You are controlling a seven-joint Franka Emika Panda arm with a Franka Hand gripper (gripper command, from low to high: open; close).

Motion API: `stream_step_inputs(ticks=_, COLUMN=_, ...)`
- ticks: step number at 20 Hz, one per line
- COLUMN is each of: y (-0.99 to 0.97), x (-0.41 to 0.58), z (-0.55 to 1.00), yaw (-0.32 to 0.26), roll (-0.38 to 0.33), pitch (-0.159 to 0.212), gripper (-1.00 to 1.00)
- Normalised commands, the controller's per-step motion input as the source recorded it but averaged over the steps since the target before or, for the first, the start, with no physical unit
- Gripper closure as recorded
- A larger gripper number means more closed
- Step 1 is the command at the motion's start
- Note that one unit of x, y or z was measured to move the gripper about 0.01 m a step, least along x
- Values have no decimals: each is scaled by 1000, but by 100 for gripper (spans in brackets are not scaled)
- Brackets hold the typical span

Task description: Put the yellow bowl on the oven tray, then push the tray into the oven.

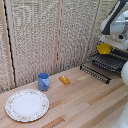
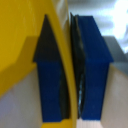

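The yellow dish (image 1: 104, 48) is at the exterior view's right, over the back part of the baking sheet (image 1: 106, 64), a dark ridged tray that juts out over the wooden table. I cannot tell whether the dish touches the sheet. My grabber (image 1: 106, 43) comes down on the dish from the white arm above. In the wrist view the yellow dish's rim (image 2: 66, 60) runs between the blue fingertips (image 2: 95, 70), and the grabber (image 2: 70, 75) is shut on it. The oven is mostly hidden behind my arm at the right edge.
A blue cup (image 1: 43, 81) and a small orange oblong piece (image 1: 64, 79) stand mid-table. A large white patterned-rim plate (image 1: 27, 105) lies at the front left. A woven screen (image 1: 45, 35) closes off the back.
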Motion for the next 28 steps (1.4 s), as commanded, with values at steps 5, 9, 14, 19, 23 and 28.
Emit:
stream_step_inputs(ticks=5, y=-493, x=0, z=-25, yaw=-18, roll=17, pitch=0, gripper=100)
stream_step_inputs(ticks=9, y=-465, x=11, z=-30, yaw=-25, roll=9, pitch=10, gripper=100)
stream_step_inputs(ticks=14, y=-603, x=87, z=0, yaw=-79, roll=19, pitch=11, gripper=100)
stream_step_inputs(ticks=19, y=-486, x=19, z=33, yaw=-51, roll=45, pitch=-4, gripper=-100)
stream_step_inputs(ticks=23, y=11, x=9, z=0, yaw=-46, roll=-2, pitch=16, gripper=-100)
stream_step_inputs(ticks=28, y=305, x=30, z=27, yaw=14, roll=-56, pitch=4, gripper=-100)
